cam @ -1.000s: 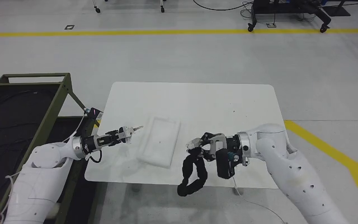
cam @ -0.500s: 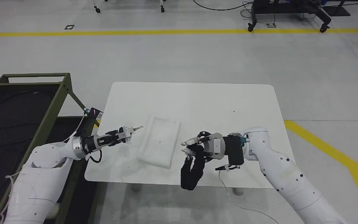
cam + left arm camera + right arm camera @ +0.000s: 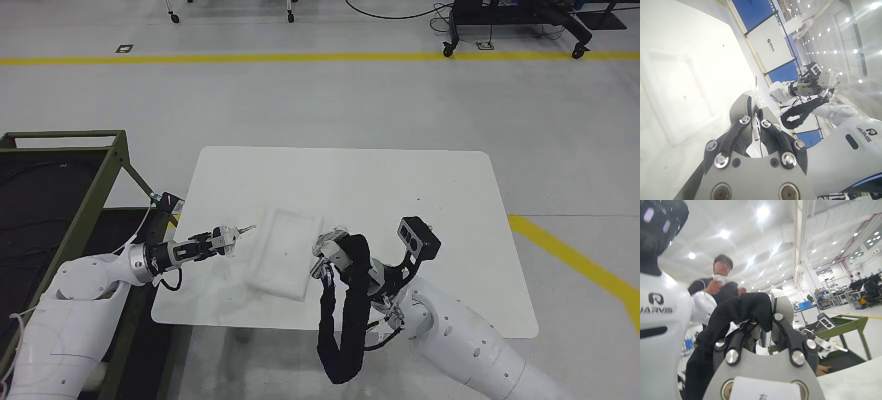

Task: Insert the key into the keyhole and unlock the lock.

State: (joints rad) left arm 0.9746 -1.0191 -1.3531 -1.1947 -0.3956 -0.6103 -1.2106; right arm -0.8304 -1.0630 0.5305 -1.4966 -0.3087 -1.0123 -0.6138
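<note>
My left gripper (image 3: 224, 240) hovers over the table's left part, shut on a thin metal key (image 3: 243, 230) that points toward the tray. The left wrist view shows the key (image 3: 755, 83) sticking out past the closed fingertips (image 3: 747, 100). My right gripper (image 3: 327, 258) is raised beside the tray's right edge, shut on a lock with a silver cylinder (image 3: 824, 92). The lock's black sleeved cable (image 3: 342, 320) hangs in a loop below it. That cable (image 3: 745, 308) drapes across the right gripper (image 3: 762, 321). The two grippers are apart, the left level and the right pointing steeply upward.
A shallow white tray (image 3: 285, 250) lies on the white table (image 3: 420, 200) between the two arms. A green metal cart (image 3: 70, 160) stands beside the table's left edge. The table's far and right parts are bare.
The right arm has swung in from the table's right toward the tray and turned its wrist, carrying the lock so the cable now hangs lower. The left arm and key have stayed put.
</note>
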